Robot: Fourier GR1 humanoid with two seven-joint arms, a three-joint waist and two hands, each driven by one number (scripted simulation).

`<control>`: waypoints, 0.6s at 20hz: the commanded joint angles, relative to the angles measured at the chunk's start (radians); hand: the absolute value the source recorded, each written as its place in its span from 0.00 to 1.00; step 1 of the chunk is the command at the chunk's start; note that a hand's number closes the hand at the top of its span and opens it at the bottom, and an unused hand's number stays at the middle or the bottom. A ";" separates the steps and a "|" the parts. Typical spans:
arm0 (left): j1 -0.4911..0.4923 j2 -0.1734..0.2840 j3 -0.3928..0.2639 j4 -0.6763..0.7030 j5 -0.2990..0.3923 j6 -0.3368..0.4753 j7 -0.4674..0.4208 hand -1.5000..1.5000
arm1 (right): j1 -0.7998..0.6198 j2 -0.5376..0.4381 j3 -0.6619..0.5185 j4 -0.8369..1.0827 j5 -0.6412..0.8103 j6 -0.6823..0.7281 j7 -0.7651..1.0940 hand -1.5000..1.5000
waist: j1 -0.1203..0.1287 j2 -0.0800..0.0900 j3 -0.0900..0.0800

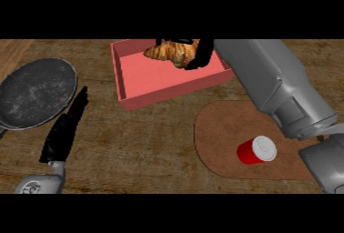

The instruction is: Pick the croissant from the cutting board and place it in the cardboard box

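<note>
Nearest to the robot, the left hand (65,127) rests with straight fingers on the wooden surface (134,145), beside a dark round pan (35,93); it takes no part in the work. To the right lies the brown cutting board (225,136), which carries only a red cup (256,149) with a white lid. The croissant is no longer on it. Farther away, the grey right forearm (282,86) stretches over the board to the box (138,98), which looks pink-red here. The right hand (196,57) has its black fingers curled round the croissant (171,52), just above the box's far corner. I judge that the carrying is nearly finished, so the hand must only open to release it inside.
</note>
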 commanded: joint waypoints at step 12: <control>0.023 -0.011 -0.004 -0.021 -0.006 -0.004 0.005 0.50 | -0.013 0.159 -0.021 0.166 -0.016 0.060 -0.002 0.00 | -0.006 0.000 0.000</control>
